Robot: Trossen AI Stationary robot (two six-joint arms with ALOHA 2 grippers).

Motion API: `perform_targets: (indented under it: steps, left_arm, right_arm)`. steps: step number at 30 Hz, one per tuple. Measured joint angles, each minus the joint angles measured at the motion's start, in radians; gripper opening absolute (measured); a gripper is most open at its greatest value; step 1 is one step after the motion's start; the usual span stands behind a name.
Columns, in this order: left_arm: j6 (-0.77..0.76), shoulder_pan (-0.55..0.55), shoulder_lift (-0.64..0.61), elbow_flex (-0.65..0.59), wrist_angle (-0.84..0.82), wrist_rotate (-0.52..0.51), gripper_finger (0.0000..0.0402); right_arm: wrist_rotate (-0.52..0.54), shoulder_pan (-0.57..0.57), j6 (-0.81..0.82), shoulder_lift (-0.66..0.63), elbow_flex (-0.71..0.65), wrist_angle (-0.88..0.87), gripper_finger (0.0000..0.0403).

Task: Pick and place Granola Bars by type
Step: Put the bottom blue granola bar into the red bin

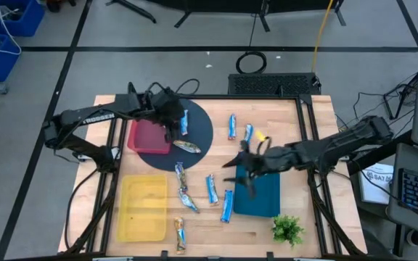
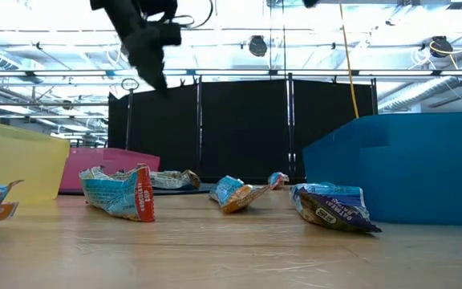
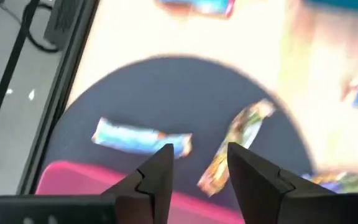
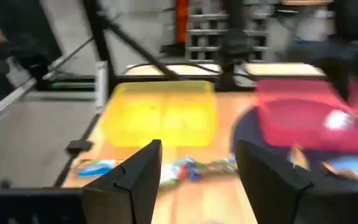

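Granola Bars [image 1: 211, 190], slim blue foil-wrapped sticks, mostly lay loose on our wooden tabletop [image 1: 318, 130]; two rested on the dark round mat [image 1: 212, 130]. We judged sorting barely begun: the left gripper [image 3: 197, 171] and right gripper [image 4: 197, 165] hung with jaws parted, empty.

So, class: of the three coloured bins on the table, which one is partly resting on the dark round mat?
The pink bin. Its right side overlaps the dark round mat, while the yellow bin and the blue bin sit on bare wood.
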Motion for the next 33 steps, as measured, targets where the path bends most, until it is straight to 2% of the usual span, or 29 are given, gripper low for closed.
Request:
perform_targets:
  steps: [4,13,17,24,33]
  left_arm:
    - [-0.086,-0.064,0.000,0.037,-0.001,0.051,0.0156]
    - [-0.177,-0.163,0.001,0.050,-0.018,0.300,0.0157]
    - [-0.269,-0.200,-0.005,0.050,-0.039,0.379,0.0157]
    - [-0.397,-0.323,-0.056,0.049,0.040,0.409,0.0157]
    - [-0.535,-0.440,-0.121,0.049,0.103,0.297,0.0157]
  right_arm:
    - [-0.090,0.000,-0.064,0.117,0.115,-0.097,0.0196]
    - [-0.239,0.032,-0.288,0.320,0.333,-0.319,0.0196]
    - [-0.310,0.056,-0.326,0.374,0.365,-0.394,0.0196]
    - [-0.320,0.122,-0.428,0.471,0.365,-0.503,0.0196]
    - [-0.322,0.172,-0.455,0.570,0.365,-0.478,0.0196]
